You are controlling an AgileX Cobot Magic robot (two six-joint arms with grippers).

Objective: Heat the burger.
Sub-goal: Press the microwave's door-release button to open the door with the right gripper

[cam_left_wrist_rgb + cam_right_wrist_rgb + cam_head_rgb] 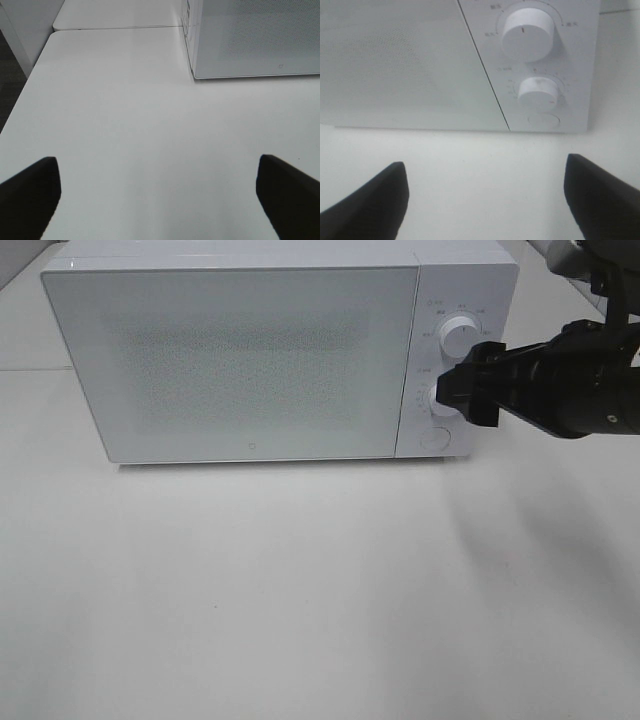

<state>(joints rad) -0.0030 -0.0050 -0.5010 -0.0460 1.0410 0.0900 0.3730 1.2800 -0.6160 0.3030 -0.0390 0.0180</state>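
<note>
No burger anywhere I can see! The microwave [240, 360] sits with its door [230, 360] shut, and the speckled panel hides whatever is inside. My guess is the burger is in there, but I can't tell.

The right gripper [458, 392] hangs in front of the microwave's control strip, level with the lower knob [441, 398] and beneath the upper knob [460, 337]. Its jaws are spread wide and hold nothing. From the wrist view it looks just short of the knob, not touching.

The left gripper [160, 197] hovers over the table [300, 590], off the microwave's far corner, also gaping wide with nothing in it.

When the burger needs handling, I'd expect it to be light, soft and stacked, easy to squash or shear apart. A gentle pinch low across the bun's sides seems best.
</note>
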